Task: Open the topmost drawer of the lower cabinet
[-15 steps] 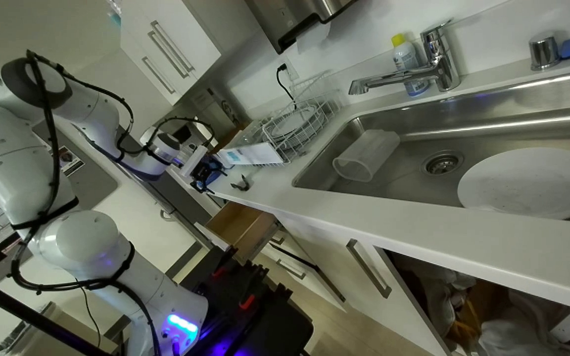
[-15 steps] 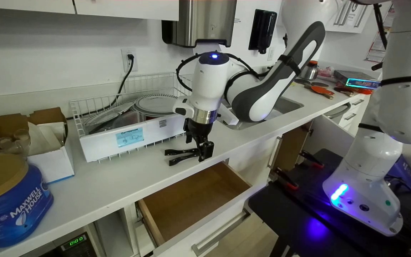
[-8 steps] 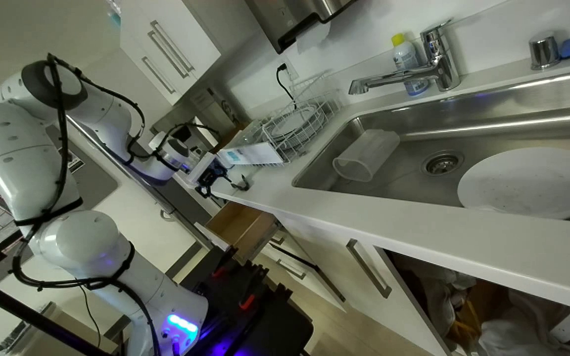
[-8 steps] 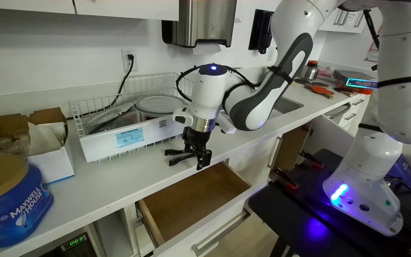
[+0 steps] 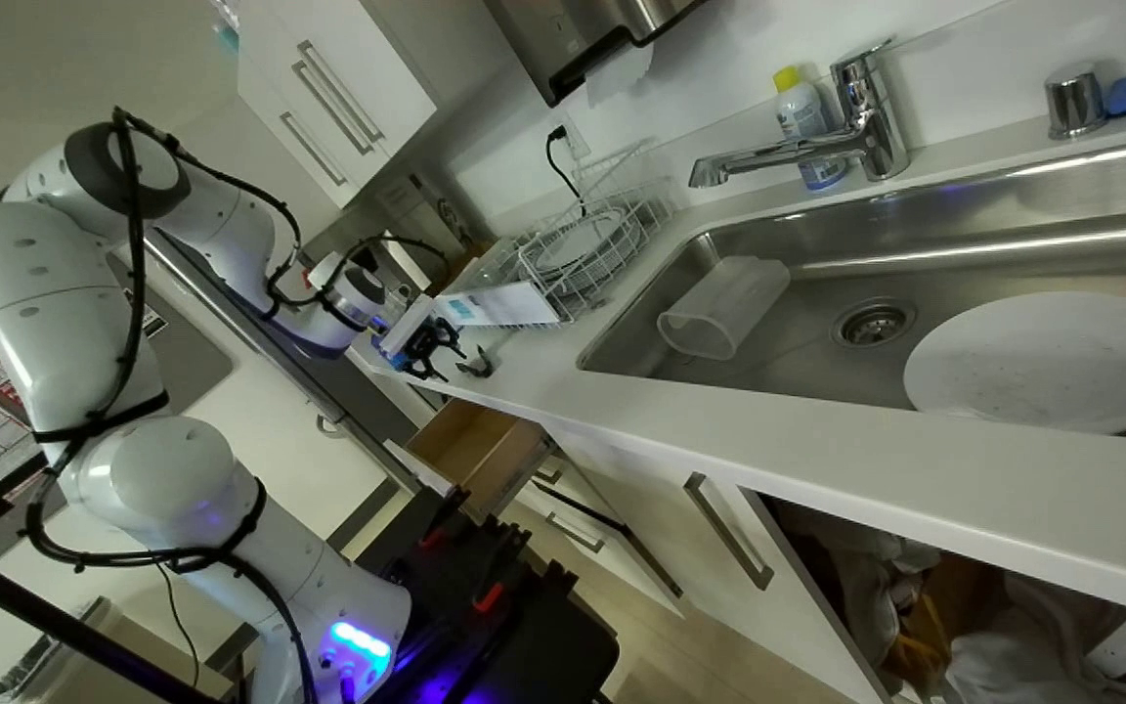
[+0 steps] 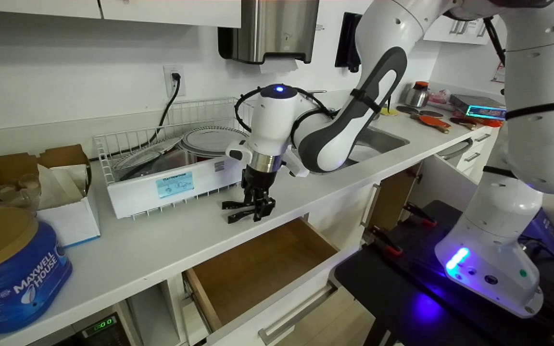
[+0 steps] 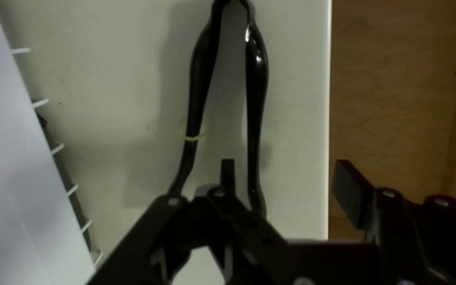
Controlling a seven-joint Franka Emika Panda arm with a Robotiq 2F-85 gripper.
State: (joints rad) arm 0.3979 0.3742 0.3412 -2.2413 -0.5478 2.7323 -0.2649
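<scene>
In both exterior views the topmost drawer stands pulled out, its wood-brown inside showing; its bar handle faces the robot's base. Lower fronts of the lower cabinet show beneath it. My gripper hangs low over the counter near its front edge, pointing down. From the wrist view the gripper is open: one of its fingers is over the counter, the other past the edge above the drawer. Nothing is gripped. One leg of black tongs passes below the gap; whether a finger touches them, I cannot tell.
Black tongs lie on the counter beneath the gripper. Behind is a white dish rack holding plates. A blue coffee tub and a cardboard box stand farther along. A steel sink lies at the opposite side.
The arm has lowered the gripper toward the counter and shifted it sideways, closer to the tongs. The drawer and the tongs have not moved.
</scene>
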